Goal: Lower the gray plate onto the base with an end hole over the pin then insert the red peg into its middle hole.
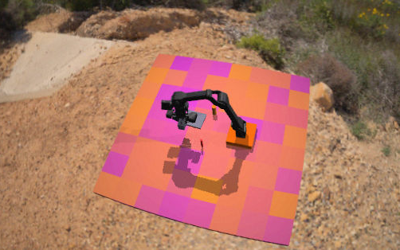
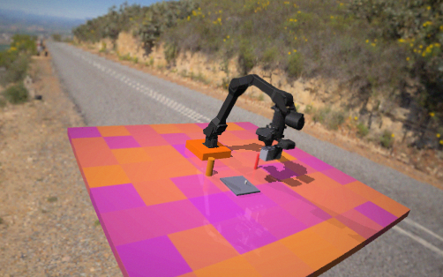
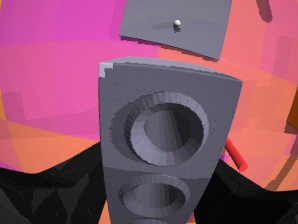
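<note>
My gripper (image 2: 275, 147) (image 3: 154, 141) is shut on the gray plate (image 2: 268, 153) (image 3: 170, 172) and holds it in the air, off to the side of the base. Two of the plate's round holes show clearly in the wrist view, with part of another at the lower edge. The flat gray base (image 1: 201, 119) (image 2: 236, 186) (image 3: 145, 22) lies on the board, apart from the plate. Its small pale pin (image 2: 246, 182) (image 3: 177, 23) stands uncovered. The red peg (image 1: 201, 143) (image 2: 257, 161) (image 3: 237, 157) stands apart from the base, near the held plate. The plate is hard to make out in the top view.
An orange-yellow cylinder (image 1: 213, 110) (image 2: 210, 167) stands between the base and the arm's orange mounting block (image 1: 233, 139) (image 2: 198, 150). The arm arches above the patchwork board (image 1: 149, 175) (image 2: 121, 220).
</note>
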